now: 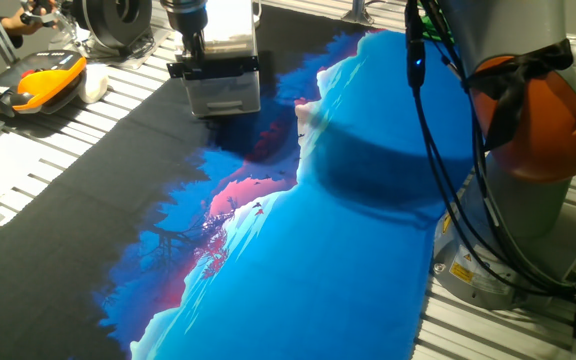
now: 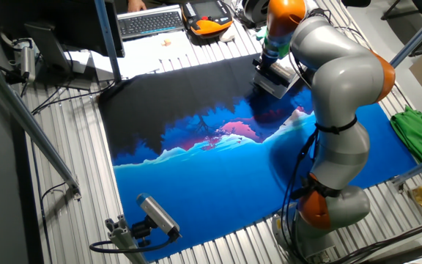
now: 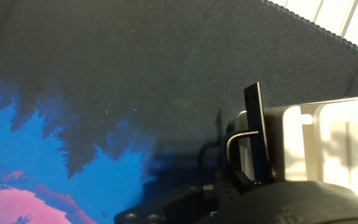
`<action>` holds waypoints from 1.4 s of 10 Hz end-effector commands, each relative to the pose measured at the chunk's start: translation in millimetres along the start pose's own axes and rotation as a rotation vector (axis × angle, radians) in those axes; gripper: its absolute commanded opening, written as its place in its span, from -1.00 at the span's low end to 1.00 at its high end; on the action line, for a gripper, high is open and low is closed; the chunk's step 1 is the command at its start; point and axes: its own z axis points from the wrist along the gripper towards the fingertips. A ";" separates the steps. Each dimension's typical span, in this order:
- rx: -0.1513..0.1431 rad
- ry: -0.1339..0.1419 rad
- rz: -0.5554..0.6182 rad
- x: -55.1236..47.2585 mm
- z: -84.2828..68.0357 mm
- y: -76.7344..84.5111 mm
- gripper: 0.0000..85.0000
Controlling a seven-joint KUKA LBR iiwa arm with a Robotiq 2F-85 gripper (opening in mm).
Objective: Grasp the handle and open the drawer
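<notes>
The pincer (image 1: 208,62) sits at the black handle (image 1: 214,68) across the drawer (image 1: 224,93) front.

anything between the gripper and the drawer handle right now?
Nothing shows between them. In one fixed view the gripper sits right at the handle; in the hand view nothing visible separates them. Contact is likely.

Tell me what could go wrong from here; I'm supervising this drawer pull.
The end effector sits at the handle and has most likely closed on the bar, but a pull may slip off. The small white cabinet looks unsecured on the mat, so it might slide along instead of the drawer opening.
</notes>
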 end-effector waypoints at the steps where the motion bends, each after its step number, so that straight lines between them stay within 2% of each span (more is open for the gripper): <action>1: -0.003 0.001 0.002 0.1 0.2 0.2 -1.00; 8: -0.001 0.006 0.001 1.4 0.9 -1.3 -1.00; 9: 0.006 0.010 -0.002 1.4 0.9 -1.3 -1.00; 10: -0.002 0.009 -0.002 1.4 0.9 -1.3 -1.00; 13: 0.011 0.013 0.002 1.4 0.9 -1.3 -1.00; 14: 0.002 0.014 0.004 1.4 0.9 -1.3 -1.00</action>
